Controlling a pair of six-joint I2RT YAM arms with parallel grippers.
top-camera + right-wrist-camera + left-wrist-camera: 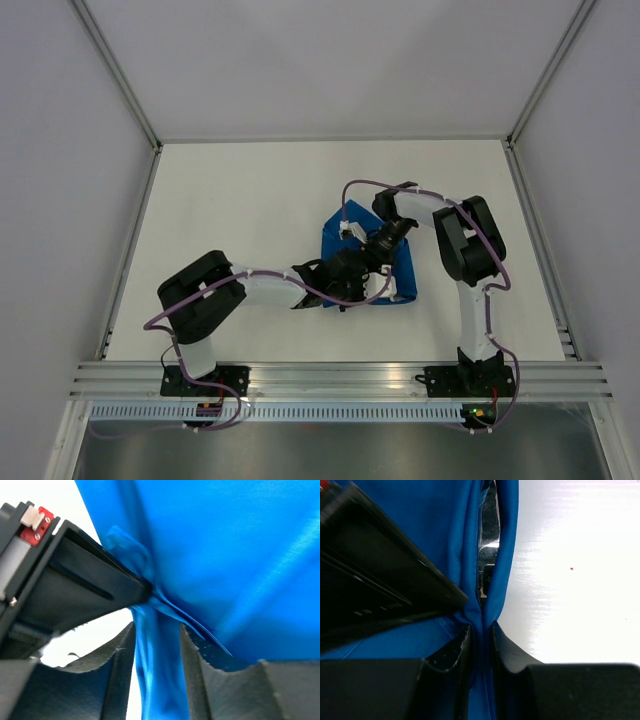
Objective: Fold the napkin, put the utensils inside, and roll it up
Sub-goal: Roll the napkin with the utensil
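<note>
Soft blue cloth napkin, likely limp: left jaws are clamping its six-o'clock fold, the best hold; right jaws unclear.

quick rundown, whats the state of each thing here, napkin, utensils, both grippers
napkin: folded over and bunched, wrapped around the utensils
utensils: lying inside the napkin's fold, mostly covered, only a strip of metal showing
left gripper: fingers shut on a pinched fold of the napkin
right gripper: fingers apart, a fold of the napkin lying between them
</note>
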